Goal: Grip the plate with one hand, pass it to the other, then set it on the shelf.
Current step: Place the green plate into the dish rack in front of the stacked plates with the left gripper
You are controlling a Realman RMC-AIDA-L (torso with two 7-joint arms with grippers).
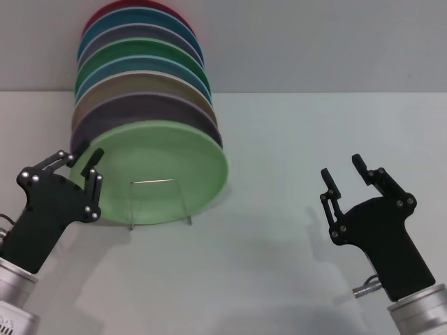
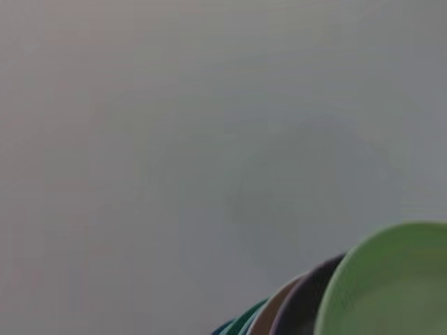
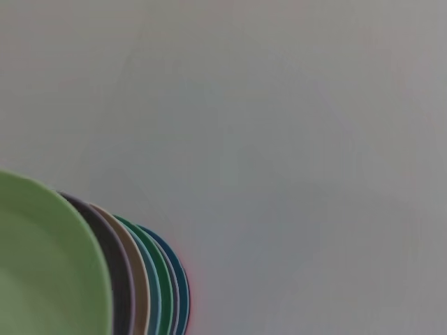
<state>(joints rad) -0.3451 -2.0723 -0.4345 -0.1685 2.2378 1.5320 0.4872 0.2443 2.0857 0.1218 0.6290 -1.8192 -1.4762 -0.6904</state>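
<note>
Frontmost, pale mint-green plate [image 1: 164, 171] stands upright in shelf [image 1: 160, 202].

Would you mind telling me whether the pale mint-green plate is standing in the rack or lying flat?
Standing. The plate leans on edge in the wire rack, frontmost of the row, face toward the camera.

Pale green plate [image 3: 45, 269] face-on at front, darker plates [image 3: 140, 286] fanned behind it, plain pale table [image 3: 279, 139].
</note>
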